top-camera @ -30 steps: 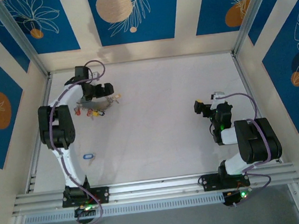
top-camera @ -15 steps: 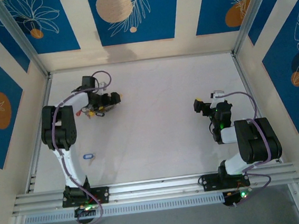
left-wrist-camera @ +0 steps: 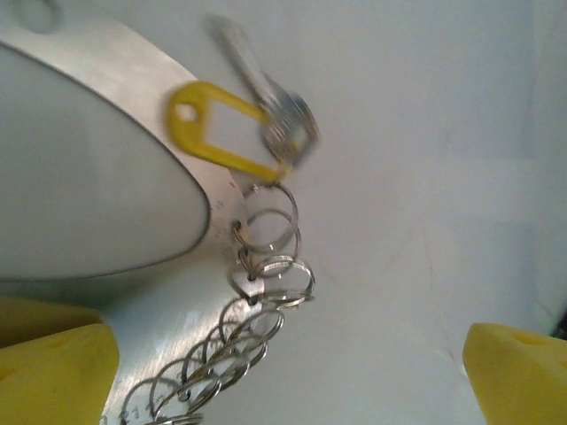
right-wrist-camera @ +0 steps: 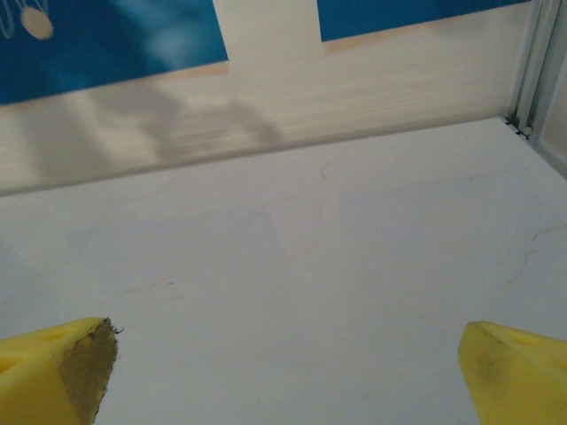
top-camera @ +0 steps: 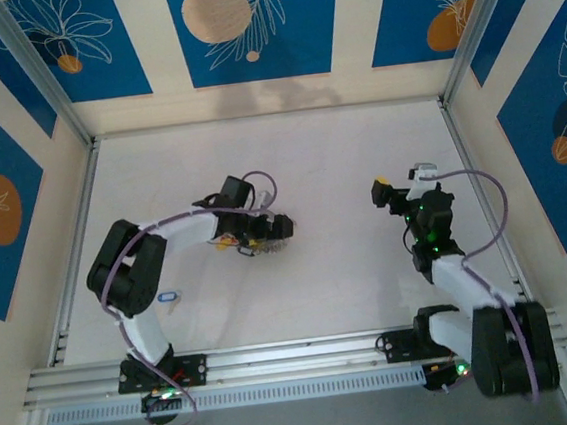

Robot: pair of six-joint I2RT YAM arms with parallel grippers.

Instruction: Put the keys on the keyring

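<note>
My left gripper (top-camera: 277, 229) reaches over the middle of the table, jaws wide apart. In the left wrist view its yellow fingertips (left-wrist-camera: 55, 370) sit at the bottom corners, the left gripper (left-wrist-camera: 283, 381) above the keyring (left-wrist-camera: 133, 71), a grey metal band carrying several small split rings (left-wrist-camera: 266, 283). A key with a yellow tag (left-wrist-camera: 221, 133) hangs at the band's edge. Coloured tags of the keys (top-camera: 234, 243) show beside the gripper. One key with a blue tag (top-camera: 167, 297) lies alone near the left arm. My right gripper (top-camera: 382, 191) hangs open and empty; the right wrist view shows the right gripper (right-wrist-camera: 288, 372) over bare table.
The table (top-camera: 351, 286) is walled by blue and cream panels, with aluminium posts (top-camera: 467, 29) at the back corners. The back wall (right-wrist-camera: 266, 97) faces the right gripper. A metal rail (top-camera: 297, 357) runs along the near edge.
My left arm has swung from the back left corner to the table's middle, and the keyring with its keys has moved with it. My right arm has stretched out and lifted slightly.
</note>
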